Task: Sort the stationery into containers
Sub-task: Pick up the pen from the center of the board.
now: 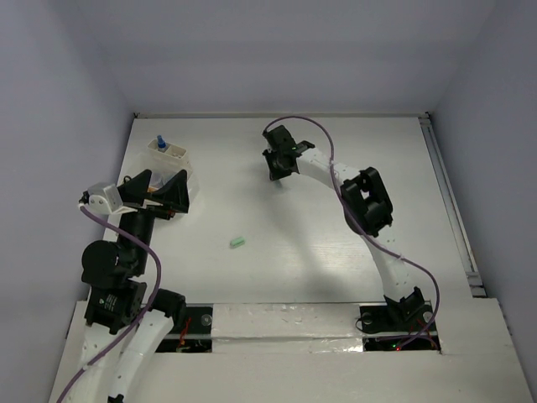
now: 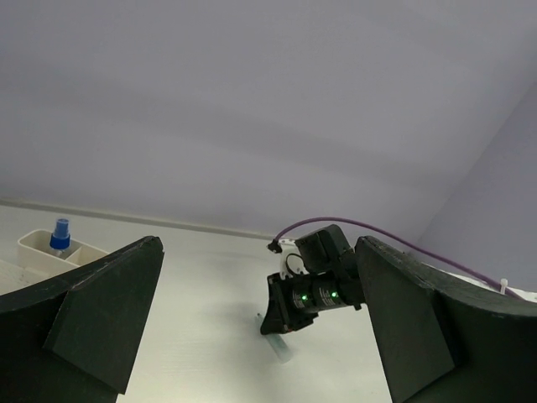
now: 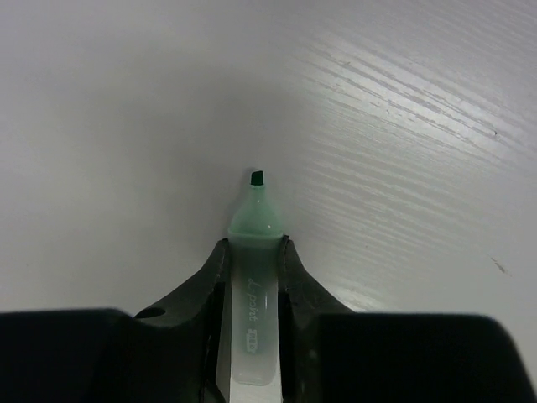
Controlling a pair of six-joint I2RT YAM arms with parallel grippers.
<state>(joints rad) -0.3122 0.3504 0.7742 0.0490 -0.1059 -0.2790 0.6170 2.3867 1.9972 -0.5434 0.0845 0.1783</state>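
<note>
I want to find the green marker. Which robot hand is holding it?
The right hand pinches the green marker between its fingers. The left hand is open and empty, near the bin.

The table (image 1: 252,168) is white. Up close, its top shows thin wavy lines like wood, and a tiny dark mark (image 3: 499,266) sits near the right side. Three pale purple walls stand around it: a back wall (image 1: 294,50), a left wall (image 1: 42,126) and a right wall (image 1: 503,126). A thin grey rail (image 1: 450,201) runs along the table's right edge. At the near edge lies a shiny strip (image 1: 285,315), maybe clear tape, with a white board (image 1: 294,369) just below it.
</note>
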